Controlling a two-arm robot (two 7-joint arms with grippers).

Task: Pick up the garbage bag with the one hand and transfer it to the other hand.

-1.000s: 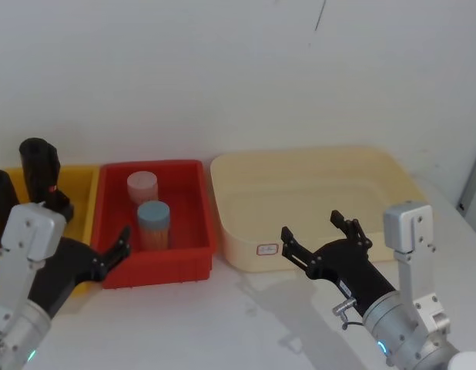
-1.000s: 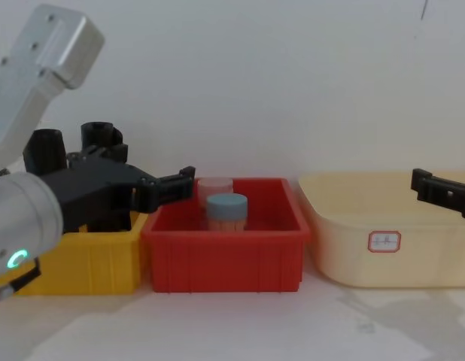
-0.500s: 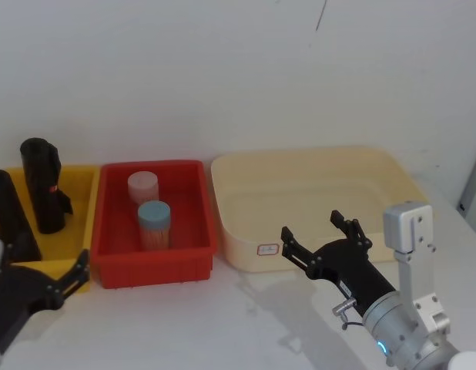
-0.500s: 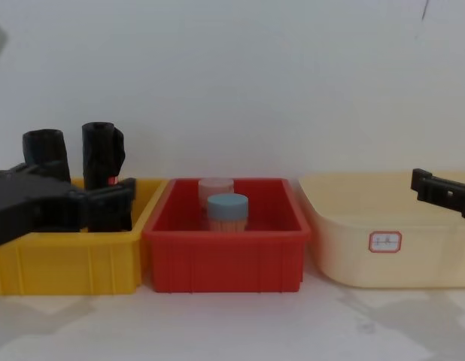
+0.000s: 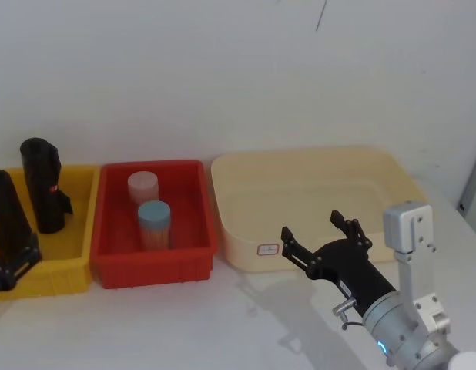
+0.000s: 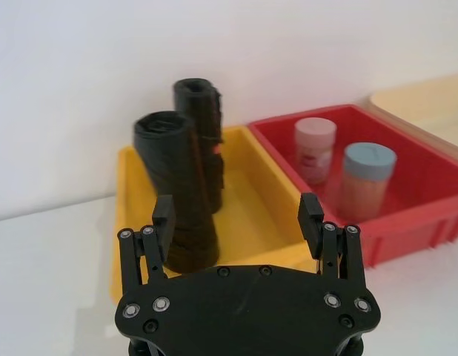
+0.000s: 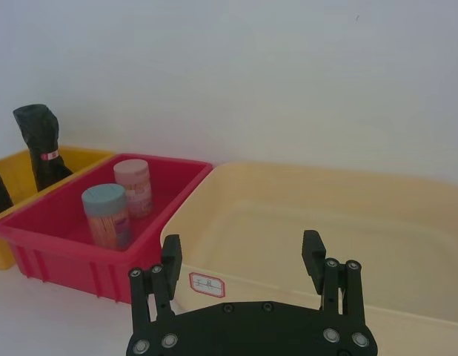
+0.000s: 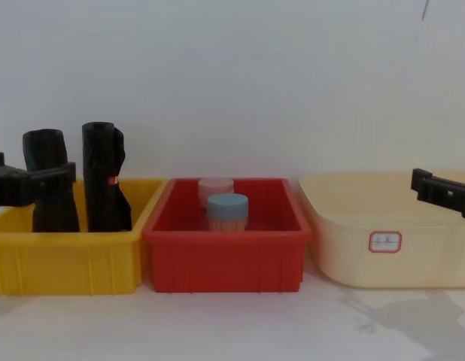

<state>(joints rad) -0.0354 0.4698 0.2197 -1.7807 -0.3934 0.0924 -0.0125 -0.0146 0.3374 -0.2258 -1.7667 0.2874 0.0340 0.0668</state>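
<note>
The garbage bag (image 6: 175,185), a plain glossy black roll, stands upright in the yellow bin (image 6: 247,196) at the left of the table. It also shows as the garbage bag (image 8: 48,197) in the chest view and the garbage bag (image 5: 7,216) in the head view. My left gripper (image 6: 238,219) is open just in front of the bin, level with the roll and not touching it. One left finger (image 8: 44,183) crosses in front of the roll in the chest view. My right gripper (image 5: 323,240) hangs open before the cream tub, holding nothing.
A second black roll (image 5: 44,185) with a small red mark stands behind the plain one in the yellow bin. The red bin (image 5: 196,266) holds two capped jars (image 5: 154,223). The large cream tub (image 5: 246,231) stands at the right.
My left arm has moved to the left, from in front of the red bin to the front of the yellow bin. The right arm has stayed still.
</note>
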